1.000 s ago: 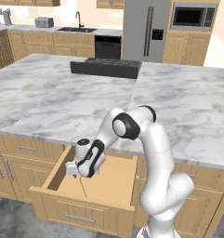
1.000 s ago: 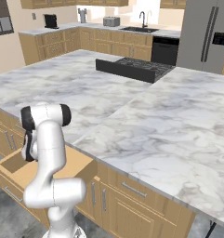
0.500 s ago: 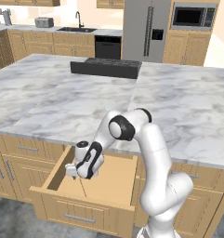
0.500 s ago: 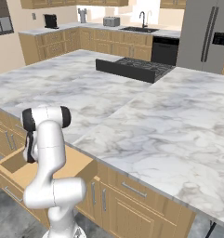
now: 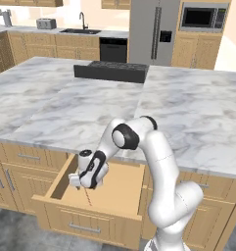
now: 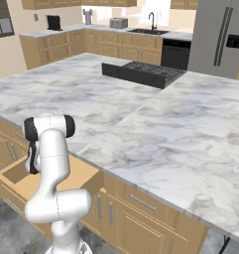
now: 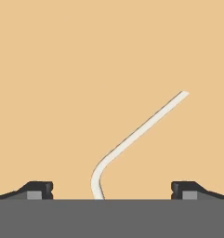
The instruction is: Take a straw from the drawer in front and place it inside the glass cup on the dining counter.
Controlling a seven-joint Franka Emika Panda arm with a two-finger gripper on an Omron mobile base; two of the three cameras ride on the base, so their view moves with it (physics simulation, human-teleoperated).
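From the left, the end effector [image 5: 76, 182] has sunk a little lower into the pulled-out light-wood drawer [image 5: 117, 188] under the marble counter [image 5: 65, 105]. Along the hand, its jaws stand released, straddling the thin pale bent straw [image 7: 132, 135] on the drawer floor, so a grasp looks close.

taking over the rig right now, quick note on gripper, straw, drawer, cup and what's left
Gripper: open, empty, low inside the pulled-out light-wood drawer, fingers either side of the thin pale straw with a bent top.
Straw: flat on the drawer floor, not yet gripped.
White-and-grey marble dining counter: the glass cup can't be made out.
Done: drawer open, gripper lined up.
Left: close on straw, lift, find cup, drop it in.
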